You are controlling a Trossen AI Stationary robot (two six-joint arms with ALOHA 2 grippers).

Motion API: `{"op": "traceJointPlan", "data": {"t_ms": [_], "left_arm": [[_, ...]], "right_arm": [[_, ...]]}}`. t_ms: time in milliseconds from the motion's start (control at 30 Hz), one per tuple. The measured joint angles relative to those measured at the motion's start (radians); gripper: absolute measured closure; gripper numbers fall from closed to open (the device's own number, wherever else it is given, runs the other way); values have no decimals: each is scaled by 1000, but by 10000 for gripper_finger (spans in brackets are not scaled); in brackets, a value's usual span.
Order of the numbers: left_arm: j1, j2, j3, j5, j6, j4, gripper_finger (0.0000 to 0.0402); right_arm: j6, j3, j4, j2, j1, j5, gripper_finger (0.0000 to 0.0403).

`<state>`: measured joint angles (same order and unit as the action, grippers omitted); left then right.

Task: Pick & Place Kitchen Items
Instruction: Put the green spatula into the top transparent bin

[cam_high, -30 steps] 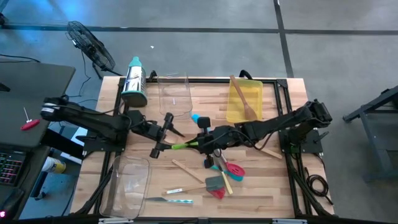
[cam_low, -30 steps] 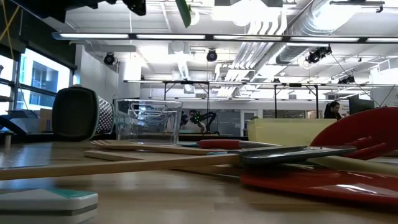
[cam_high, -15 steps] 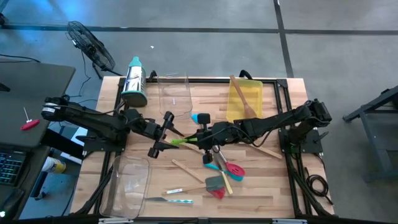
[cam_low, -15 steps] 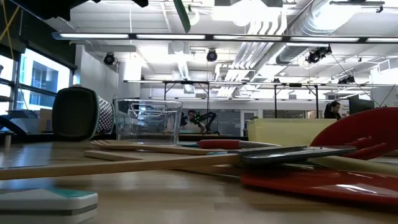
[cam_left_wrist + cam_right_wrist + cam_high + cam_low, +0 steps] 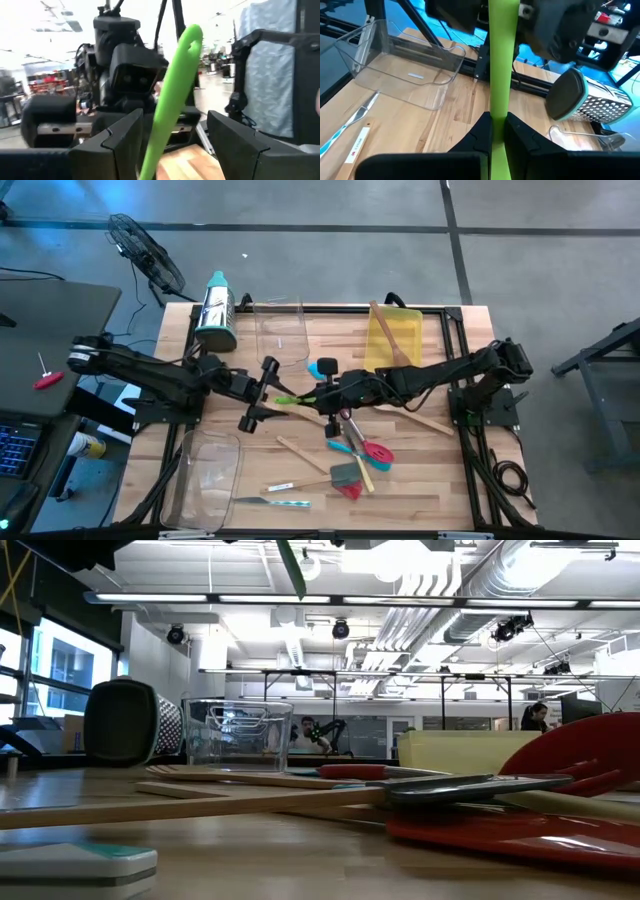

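A green silicone spatula [image 5: 292, 400] is held level above the table's middle by my right gripper [image 5: 318, 398], which is shut on it. Its handle end, with a hole [image 5: 192, 37], reaches between the fingers of my open left gripper [image 5: 262, 393]; those fingers [image 5: 120, 135] stand on either side of it, and I cannot tell whether they touch it. In the low view the spatula [image 5: 293, 565] shows at the top edge. Other utensils lie on the table: a red spatula [image 5: 377, 451], a grey spatula [image 5: 345, 474], a blue spatula [image 5: 322, 368], wooden pieces [image 5: 300, 455] and a knife [image 5: 270, 502]. My right gripper pinches the green spatula's handle [image 5: 498, 107] between its two fingers [image 5: 481, 130]. It comes level from the table's right and lies along the handle. The spatula is lifted clear, and its free end points toward my left gripper [image 5: 470, 15]. The head end is hidden by the gripper.
A steel box grater with a teal top [image 5: 215, 310] lies at the far left. One clear bin [image 5: 280, 330] is at the far middle and another [image 5: 205, 470] at the near left. A yellow bin [image 5: 392, 340] at the far right holds a wooden spoon.
My right gripper has carried the green spatula a little toward the far edge and toward my left gripper. The handle end now lies farther in between the left fingers.
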<state>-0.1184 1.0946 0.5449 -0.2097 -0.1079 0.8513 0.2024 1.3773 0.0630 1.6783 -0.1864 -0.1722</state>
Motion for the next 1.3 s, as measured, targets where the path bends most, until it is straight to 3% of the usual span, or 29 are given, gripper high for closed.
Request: {"op": "traceJointPlan", "data": {"t_ms": [267,467,633,767,800,933,1067,1167,1300], "left_arm": [[0,62,47,37,0,12,188],[0,68,53,37,7,6,214],[0,68,53,37,7,6,266],[0,68,54,45,-2,-9,348],[0,68,55,50,-4,-14,368],[0,68,55,51,7,-40,379],[0,65,55,51,-2,-70,381],[0,62,55,72,-16,-78,381],[0,12,74,137,-23,-180,382]], "right_arm": [[0,0,3,0,0,23,385],[0,0,22,0,0,23,385],[-1,0,31,-1,0,20,385],[-37,0,37,-1,1,25,384],[-67,0,37,-1,5,30,378],[-153,0,32,-1,23,68,328],[-129,0,47,-1,31,101,281],[-123,0,48,-4,22,37,260],[-126,0,109,-21,-9,-142,251]]}}
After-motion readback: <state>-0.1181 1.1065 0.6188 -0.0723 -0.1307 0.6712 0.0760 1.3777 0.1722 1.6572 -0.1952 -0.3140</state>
